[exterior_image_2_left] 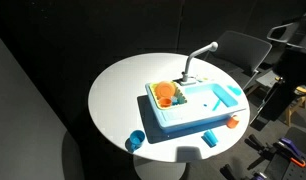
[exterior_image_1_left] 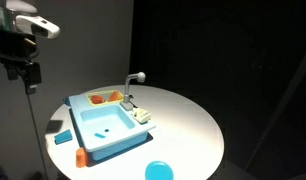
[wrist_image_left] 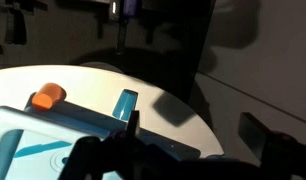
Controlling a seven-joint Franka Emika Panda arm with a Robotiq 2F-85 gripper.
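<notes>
Standing here watching this one. The gripper (wrist_image_left: 178, 165) hangs up high with its jaws spread wide and nothing between them, totally empty-handed.

Going left to right from where it looks:

- **Sink:** right under the gripper and off to its left is the light blue toy sink (wrist_image_left: 33, 140), its rim cutting across below the jaws.
- **Orange cup:** just past that rim, ahead and to the left of the gripper, a small orange cup (wrist_image_left: 48, 96) sits on the round white counter (wrist_image_left: 88, 80).
- **Blue block:** a bit to the right of that, almost straight ahead of the gripper, there's a blue block (wrist_image_left: 125, 103) close to the sink rim.

Both things are well apart from the jaws. Further out it's all dark, can't make out much.

My read: this is the hover-and-line-up stage, no contact with anything yet. Any grab of either one would call for reaching forward past the sink rim, coming down a good way, and squaring the jaws over it.
</notes>
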